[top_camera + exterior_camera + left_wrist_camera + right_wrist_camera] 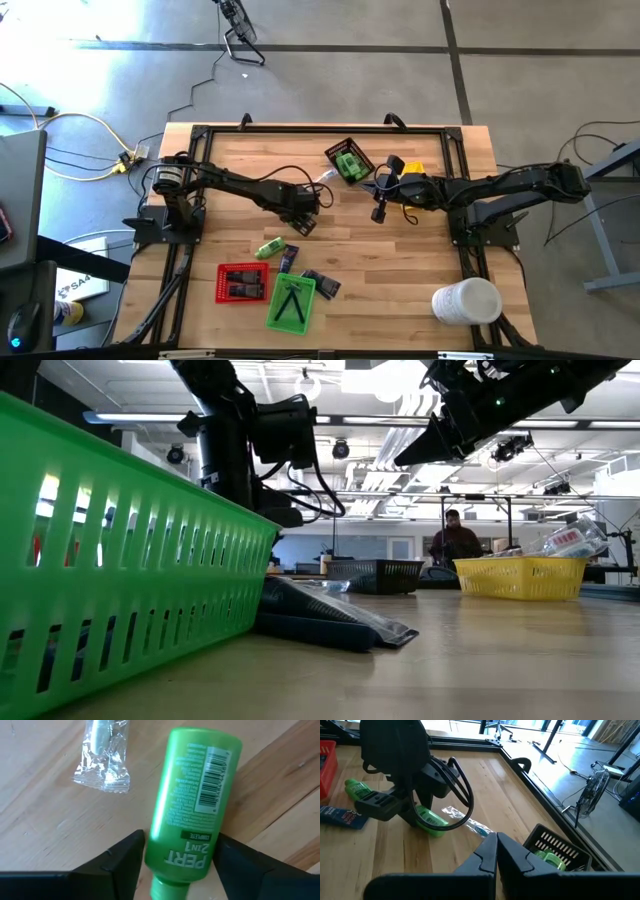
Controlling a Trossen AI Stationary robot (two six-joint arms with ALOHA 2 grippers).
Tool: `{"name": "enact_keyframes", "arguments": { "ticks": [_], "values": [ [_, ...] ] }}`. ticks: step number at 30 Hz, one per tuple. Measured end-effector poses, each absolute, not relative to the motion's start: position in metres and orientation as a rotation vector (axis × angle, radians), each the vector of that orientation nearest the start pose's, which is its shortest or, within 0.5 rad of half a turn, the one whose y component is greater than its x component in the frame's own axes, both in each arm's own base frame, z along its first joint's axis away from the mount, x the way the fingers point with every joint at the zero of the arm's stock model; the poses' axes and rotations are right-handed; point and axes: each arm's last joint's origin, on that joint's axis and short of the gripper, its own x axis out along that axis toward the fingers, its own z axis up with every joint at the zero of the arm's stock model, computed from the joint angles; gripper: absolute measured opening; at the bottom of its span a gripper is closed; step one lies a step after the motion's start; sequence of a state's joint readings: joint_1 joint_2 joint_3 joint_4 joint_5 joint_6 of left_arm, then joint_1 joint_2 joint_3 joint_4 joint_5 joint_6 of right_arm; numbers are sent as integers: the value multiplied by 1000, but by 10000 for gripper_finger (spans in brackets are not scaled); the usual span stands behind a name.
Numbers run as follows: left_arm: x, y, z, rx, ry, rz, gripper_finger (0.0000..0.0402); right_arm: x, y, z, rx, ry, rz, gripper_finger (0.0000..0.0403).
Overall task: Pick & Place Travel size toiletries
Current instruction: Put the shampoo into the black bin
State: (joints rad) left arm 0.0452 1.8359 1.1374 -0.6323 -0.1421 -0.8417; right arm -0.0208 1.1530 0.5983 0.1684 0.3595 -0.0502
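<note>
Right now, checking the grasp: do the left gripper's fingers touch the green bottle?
Cannot tell. In the left wrist view the fingers flank the green bottle closely, but contact isn't plain.

Right tool point(496, 851) sits bottom centre, fingers pressed together with nothing between them. Left of centre the other arm's tool point(415, 815) is down on the wooden bench point(485, 790), straddling a green bottle point(432, 821). A clear-wrapped stick point(465, 822) lies just right of it. Another green bottle point(357, 787) and a dark blue packet point(342, 816) at far left, red tray point(327, 762) corner upper left, black basket point(557, 847) lower right.
</note>
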Motion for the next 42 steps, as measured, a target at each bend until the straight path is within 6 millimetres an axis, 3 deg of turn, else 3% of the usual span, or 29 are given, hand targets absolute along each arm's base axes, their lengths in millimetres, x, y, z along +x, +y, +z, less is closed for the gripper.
{"name": "enact_keyframes", "arguments": {
  "ticks": [7, 26, 34, 42],
  "values": [
    [337, 20, 153, -642, 1177, 704, 192, 240, -15, 231, -114, 392, -366, 3],
    [336, 19, 158, -571, 1190, 633, 188, 240, -15, 231, -114, 392, -366, 3],
    [328, 19, 193, -498, 1108, 532, 188, 232, -15, 245, -144, 339, -361, 3],
    [311, 31, 252, -418, 869, 467, 188, 207, -14, 277, -135, 183, -367, 3]
  ]
}}
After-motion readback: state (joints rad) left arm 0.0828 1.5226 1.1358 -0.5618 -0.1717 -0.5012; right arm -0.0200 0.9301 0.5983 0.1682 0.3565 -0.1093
